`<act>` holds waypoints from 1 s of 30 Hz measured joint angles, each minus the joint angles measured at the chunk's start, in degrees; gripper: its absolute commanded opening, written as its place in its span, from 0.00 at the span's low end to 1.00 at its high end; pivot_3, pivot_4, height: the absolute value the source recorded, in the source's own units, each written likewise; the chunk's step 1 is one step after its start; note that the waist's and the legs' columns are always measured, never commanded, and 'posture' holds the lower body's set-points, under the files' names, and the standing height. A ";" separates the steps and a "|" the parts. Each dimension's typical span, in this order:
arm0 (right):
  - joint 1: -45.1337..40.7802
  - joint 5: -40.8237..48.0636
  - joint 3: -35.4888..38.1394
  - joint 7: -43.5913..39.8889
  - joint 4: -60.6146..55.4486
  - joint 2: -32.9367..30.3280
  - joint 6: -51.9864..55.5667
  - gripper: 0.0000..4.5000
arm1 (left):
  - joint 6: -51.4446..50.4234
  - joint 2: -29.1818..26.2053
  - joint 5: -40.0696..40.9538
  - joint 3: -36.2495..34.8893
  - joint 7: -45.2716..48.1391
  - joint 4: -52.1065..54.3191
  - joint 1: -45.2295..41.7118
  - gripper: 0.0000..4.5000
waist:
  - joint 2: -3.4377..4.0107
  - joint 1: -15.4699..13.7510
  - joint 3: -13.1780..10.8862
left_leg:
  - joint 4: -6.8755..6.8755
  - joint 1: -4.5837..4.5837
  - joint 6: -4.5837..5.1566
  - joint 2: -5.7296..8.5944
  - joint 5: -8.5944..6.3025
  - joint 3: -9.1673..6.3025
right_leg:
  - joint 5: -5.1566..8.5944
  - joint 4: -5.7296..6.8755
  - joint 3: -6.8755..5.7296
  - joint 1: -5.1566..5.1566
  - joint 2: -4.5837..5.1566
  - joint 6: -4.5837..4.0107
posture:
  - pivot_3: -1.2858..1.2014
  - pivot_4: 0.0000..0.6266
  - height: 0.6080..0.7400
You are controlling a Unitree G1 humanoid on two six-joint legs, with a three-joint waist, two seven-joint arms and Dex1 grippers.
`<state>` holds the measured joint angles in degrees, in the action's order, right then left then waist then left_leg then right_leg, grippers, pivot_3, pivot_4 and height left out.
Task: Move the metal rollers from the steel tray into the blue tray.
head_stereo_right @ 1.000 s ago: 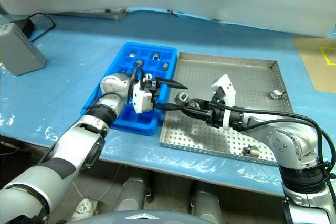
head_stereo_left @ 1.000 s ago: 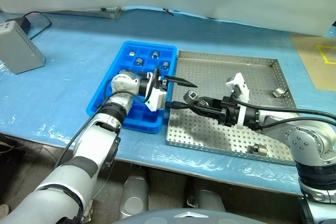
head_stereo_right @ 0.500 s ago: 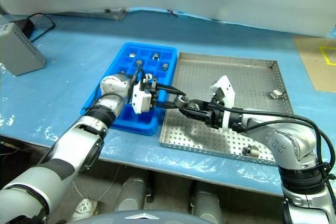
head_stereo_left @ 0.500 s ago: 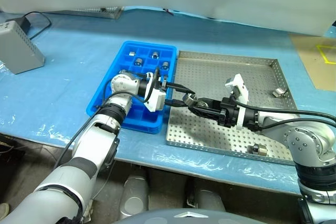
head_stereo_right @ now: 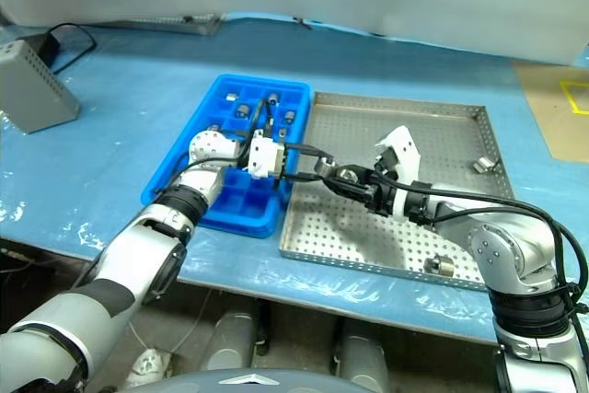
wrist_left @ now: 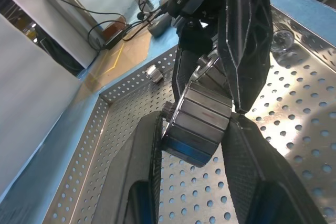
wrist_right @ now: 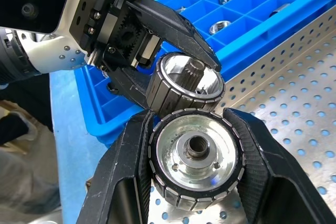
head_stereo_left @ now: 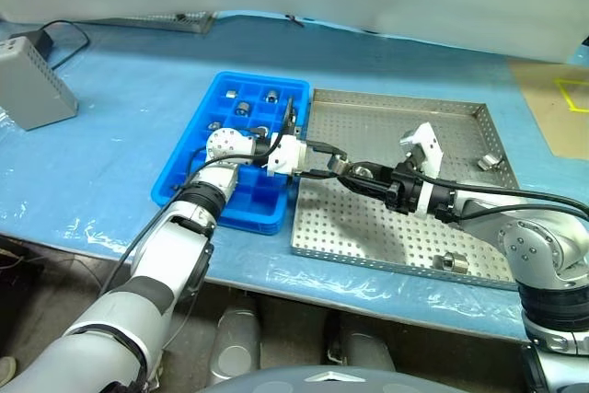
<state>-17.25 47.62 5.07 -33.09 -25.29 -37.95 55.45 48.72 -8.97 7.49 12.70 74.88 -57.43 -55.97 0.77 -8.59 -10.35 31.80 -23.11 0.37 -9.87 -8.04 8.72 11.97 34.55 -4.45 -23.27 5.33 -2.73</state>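
A: Head views first. We see the left gripper [head_stereo_left: 317,156] and right gripper [head_stereo_left: 354,172] meeting over the steel tray [head_stereo_left: 396,108], just beside its border with the blue tray [head_stereo_left: 184,167]. A roller [head_stereo_right: 347,173] sits where the fingertips meet, but who grips it is hard to make out from up here.

B: Agreed. Loose rollers: one by the far right rim [head_stereo_left: 489,162], one near the front edge [head_stereo_left: 451,262]. Others rest in the blue tray's far compartments [head_stereo_left: 243,109] (the arm hides part of the nearer cells).

A: Left wrist view. We note the left fingers [wrist_left: 144,171] closed tight on a ribbed metal roller [wrist_left: 197,121], one finger on each side. The right gripper's dark fingers [wrist_left: 244,40] come down onto the same spot; its body is cut off at the frame edge.

B: Right wrist view. The right fingers [wrist_right: 128,166] stand part open, clamped around a roller [wrist_right: 195,153] seen end-on, dark centre hole facing us. A second ribbed ring [wrist_right: 186,83] lies right behind it, touching, pinched by the left gripper [wrist_right: 157,56]. These are two pieces, not one stepped piece.
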 measured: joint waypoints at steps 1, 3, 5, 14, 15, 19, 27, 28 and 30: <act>-0.03 -0.37 -0.18 -0.26 0.08 -0.04 -0.20 0.38 | -0.16 -0.01 -0.04 0.00 -0.17 0.11 0.17 0.29 | 0.00 0.00 0.00 | 0.00 0.00 0.00 0.00 0.00 0.00 | 0.00 0.00 0.00 0.00 0.00 0.00 | 0.53 0.24 1.00; -0.21 -1.28 -0.89 -0.90 0.48 -0.24 -0.84 0.38 | -0.64 -0.03 -0.13 0.00 -0.49 0.37 0.61 0.29 | 0.00 -0.05 0.00 | 0.00 -0.01 0.00 0.01 0.00 0.00 | 0.00 0.00 0.00 0.00 0.00 0.00 | 0.53 0.24 1.00; -0.58 -2.29 -1.35 -1.56 1.06 -0.25 -1.45 0.38 | -0.99 -0.07 -0.39 0.00 -1.30 0.42 0.75 0.29 | 0.00 -0.08 0.00 | 0.00 -0.01 0.00 0.01 0.00 0.00 | 0.00 0.00 0.00 0.00 0.01 0.00 | 0.53 0.24 1.00; 0.25 -14.05 -9.83 -7.82 2.08 -7.31 -10.61 0.38 | -4.19 0.81 -1.06 -0.93 -6.34 3.03 2.06 0.29 | -0.04 -0.20 -0.02 | 0.01 -0.07 0.03 0.00 -0.02 -0.05 | 0.00 -0.02 -0.01 -0.01 0.01 0.00 | 0.55 0.24 1.00; 1.36 -15.49 -10.75 -8.58 2.69 -7.90 -11.40 0.38 | -4.76 0.03 -0.76 -2.07 -7.46 3.62 2.06 0.29 | -0.06 -0.18 -0.03 | 0.01 -0.06 0.02 -0.01 -0.02 -0.05 | 0.00 -0.02 -0.02 -0.01 0.00 0.00 | 0.55 0.24 1.00; 2.69 -16.41 -10.82 -10.92 4.12 -7.93 -12.27 0.38 | -6.42 -1.60 -0.17 -4.09 -9.61 6.35 2.40 0.29 | -0.05 -0.11 -0.03 | 0.03 -0.06 0.04 0.03 -0.02 -0.05 | 0.01 -0.02 0.01 -0.03 0.01 0.02 | 0.55 0.24 1.00; -0.31 -17.78 -7.86 -11.15 5.96 -6.11 -13.48 0.38 | -10.03 -0.99 -0.23 -4.42 -12.74 8.43 3.61 0.29 | -0.05 -0.14 -0.04 | 0.15 -0.09 0.05 0.00 -0.03 -0.05 | 0.00 0.08 0.00 -0.04 0.01 -0.01 | 0.54 0.24 1.00; -0.85 -17.25 -6.46 -10.27 6.30 -5.04 -13.13 0.38 | -11.84 -1.12 -0.07 -4.92 -13.72 8.85 3.33 0.29 | -0.05 -0.11 -0.04 | 0.17 -0.08 0.06 -0.01 -0.03 -0.05 | -0.01 0.09 0.00 -0.04 0.00 -0.01 | 0.54 0.24 1.00; -1.28 -15.97 -3.73 -8.38 6.69 -2.84 -12.08 0.38 | -17.28 -1.78 1.02 -6.16 -15.24 11.41 3.09 0.29 | -0.05 -0.08 -0.04 | 0.19 -0.08 0.06 -0.02 -0.03 -0.05 | 0.00 0.11 0.00 -0.05 0.00 -0.02 | 0.55 0.24 1.00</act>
<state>-18.54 31.65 1.34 -41.47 -18.60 -40.78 43.36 31.44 -10.75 8.51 6.53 59.65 -46.02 -52.88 0.72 -8.67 -10.39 31.99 -23.19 0.43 -9.89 -8.07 8.67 11.96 34.67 -4.45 -23.32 5.34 -2.75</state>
